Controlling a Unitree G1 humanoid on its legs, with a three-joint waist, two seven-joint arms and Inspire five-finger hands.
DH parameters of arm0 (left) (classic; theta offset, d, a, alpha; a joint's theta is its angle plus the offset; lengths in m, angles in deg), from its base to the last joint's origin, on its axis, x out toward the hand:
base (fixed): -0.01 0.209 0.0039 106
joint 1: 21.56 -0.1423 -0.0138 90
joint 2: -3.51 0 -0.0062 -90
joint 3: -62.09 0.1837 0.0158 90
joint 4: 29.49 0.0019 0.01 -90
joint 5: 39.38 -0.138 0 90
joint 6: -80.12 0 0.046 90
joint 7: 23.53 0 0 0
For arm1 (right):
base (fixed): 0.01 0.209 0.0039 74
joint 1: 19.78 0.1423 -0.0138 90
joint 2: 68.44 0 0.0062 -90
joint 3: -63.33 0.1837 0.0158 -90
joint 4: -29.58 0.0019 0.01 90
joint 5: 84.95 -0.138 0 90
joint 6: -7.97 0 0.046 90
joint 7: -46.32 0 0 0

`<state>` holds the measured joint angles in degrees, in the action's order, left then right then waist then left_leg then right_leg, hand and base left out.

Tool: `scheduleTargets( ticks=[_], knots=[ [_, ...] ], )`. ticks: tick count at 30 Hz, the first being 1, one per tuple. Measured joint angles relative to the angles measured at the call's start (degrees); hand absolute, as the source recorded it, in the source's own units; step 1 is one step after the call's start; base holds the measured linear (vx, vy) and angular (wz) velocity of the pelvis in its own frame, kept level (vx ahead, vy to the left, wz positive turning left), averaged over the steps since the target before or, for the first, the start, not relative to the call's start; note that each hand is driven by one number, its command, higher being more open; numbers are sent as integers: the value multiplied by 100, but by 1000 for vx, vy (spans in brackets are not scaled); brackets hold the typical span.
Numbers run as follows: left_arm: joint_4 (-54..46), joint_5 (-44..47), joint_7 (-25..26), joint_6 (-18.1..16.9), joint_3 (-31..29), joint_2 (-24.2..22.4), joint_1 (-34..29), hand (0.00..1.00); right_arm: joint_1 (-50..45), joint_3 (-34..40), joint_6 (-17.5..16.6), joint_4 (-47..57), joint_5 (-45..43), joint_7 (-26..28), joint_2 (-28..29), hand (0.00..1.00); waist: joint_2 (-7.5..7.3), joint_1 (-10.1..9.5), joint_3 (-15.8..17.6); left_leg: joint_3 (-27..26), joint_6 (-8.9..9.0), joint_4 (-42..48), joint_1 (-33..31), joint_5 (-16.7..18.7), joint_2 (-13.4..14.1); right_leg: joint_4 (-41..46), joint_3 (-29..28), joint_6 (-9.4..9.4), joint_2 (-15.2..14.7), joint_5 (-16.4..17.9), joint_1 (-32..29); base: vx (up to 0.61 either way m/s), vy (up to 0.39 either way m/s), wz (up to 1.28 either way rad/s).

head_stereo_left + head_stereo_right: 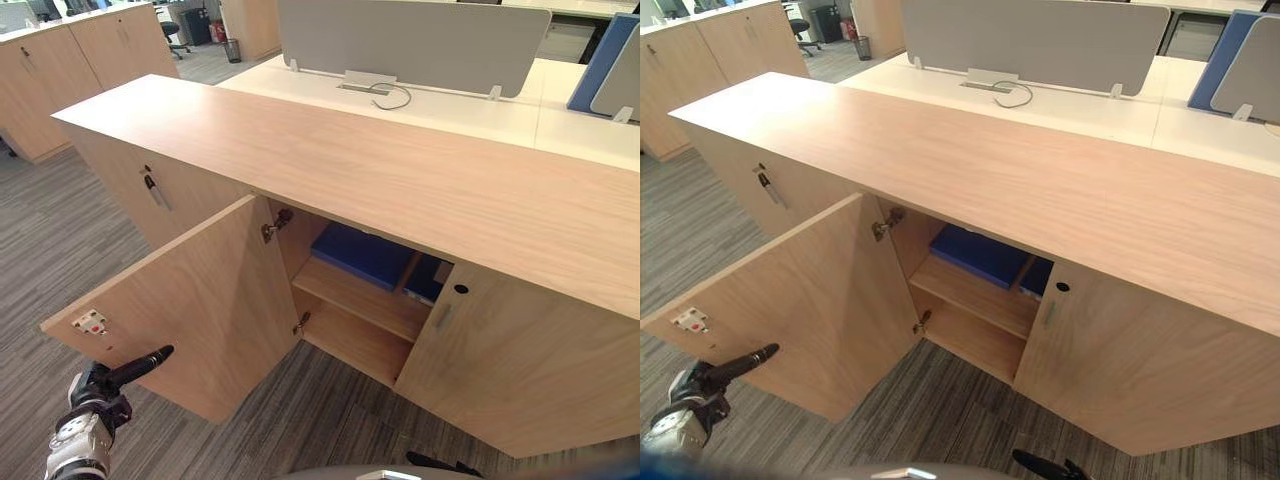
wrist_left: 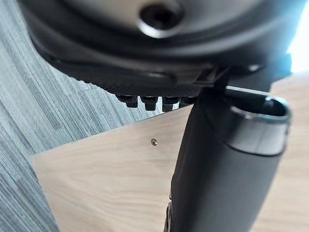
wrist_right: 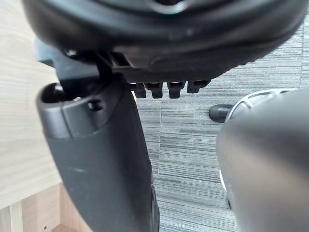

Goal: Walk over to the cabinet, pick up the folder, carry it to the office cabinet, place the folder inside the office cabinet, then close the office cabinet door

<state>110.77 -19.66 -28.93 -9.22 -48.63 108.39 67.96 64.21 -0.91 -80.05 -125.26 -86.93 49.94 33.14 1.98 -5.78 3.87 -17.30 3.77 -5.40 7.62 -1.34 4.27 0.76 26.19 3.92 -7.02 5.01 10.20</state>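
Observation:
The wooden office cabinet (image 1: 400,170) stands in front of me with its left door (image 1: 190,300) swung wide open. Inside, a blue folder (image 1: 365,255) lies flat on the upper shelf, partly hidden behind the closed right door (image 1: 520,360). My left hand (image 1: 130,372) is low at the left, fingers straight, pointing at the open door's inner face near its free edge and holding nothing. In the left wrist view the door panel (image 2: 96,183) lies close past the thumb (image 2: 217,169). My right hand (image 1: 445,465) hangs low below the right door, relaxed, with carpet beyond its thumb (image 3: 106,159).
A key (image 1: 152,190) sticks out of the neighbouring closed door to the left. Behind the cabinet is a white desk with a grey divider screen (image 1: 410,40). More wooden cabinets (image 1: 60,70) stand at the far left. Striped grey carpet (image 1: 60,240) covers the floor.

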Motion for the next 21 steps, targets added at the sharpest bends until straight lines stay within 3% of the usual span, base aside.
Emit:
scheduleTargets(
  ticks=[4, 7, 9, 12, 13, 16, 18, 21],
  knots=[
    [-718, -380, -3, -67, 653, 48, -606, 100, -13, -60, -45, 3, -23, 22, -6, 100, 40, -44, -14, 61, -9, 0, -26, -7, -37, 10, 65, 16, -45, -9, 5, 0, 0, 10],
    [-1483, -792, -140, -63, 1510, 479, -1213, 100, -12, -253, -94, 6, 48, 100, -51, 100, 56, -76, -16, 116, -43, 0, -70, -30, -76, 19, 141, 53, -98, -31, -3, -13, 7, 13],
    [-2179, -1155, -581, -58, 2223, 1073, -1660, 100, 2, -360, -113, 3, 203, 141, -83, 100, 56, -103, -16, 165, -71, -1, -86, -48, -119, 40, 192, 88, -154, -53, 2, -58, 30, 14],
    [-3434, -1621, -1375, -50, 2752, 1560, -2240, 100, 2, -462, -157, -5, 236, 262, -117, 100, 56, -103, -16, 202, -183, -1, -124, -67, -206, 45, 220, 163, -244, -118, -9, -63, 49, 8],
    [-3576, -1676, -1433, -50, 2792, 1578, -2301, 100, 2, -463, -159, -5, 239, 269, -118, 100, 56, -102, -16, 206, -189, -2, -130, -67, -216, 45, 223, 168, -253, -125, -13, -71, 62, 9],
    [-5047, -2987, -1709, -92, 3284, 1431, -2506, 100, 15, -462, -223, -84, 256, 342, -130, 100, 36, -97, -39, 253, -263, -1, -281, -95, -308, 21, 259, 203, -321, -255, -125, -82, 65, 9],
    [-6015, -4146, -1688, -569, 3664, 1186, -2384, 100, 32, -450, -276, -103, 268, 368, -77, 100, -50, 24, -84, 248, -353, 0, -401, -157, -356, -7, 236, 208, -355, -360, -205, -78, 67, -3],
    [-7187, -4686, -1473, -1377, 4032, 1057, -1932, 100, 2, -456, -277, -207, 425, 369, -78, 100, -168, 152, -168, 257, -377, 0, -420, -172, -404, 6, 237, 225, -407, -392, -202, -60, 41, 1]
  ],
)
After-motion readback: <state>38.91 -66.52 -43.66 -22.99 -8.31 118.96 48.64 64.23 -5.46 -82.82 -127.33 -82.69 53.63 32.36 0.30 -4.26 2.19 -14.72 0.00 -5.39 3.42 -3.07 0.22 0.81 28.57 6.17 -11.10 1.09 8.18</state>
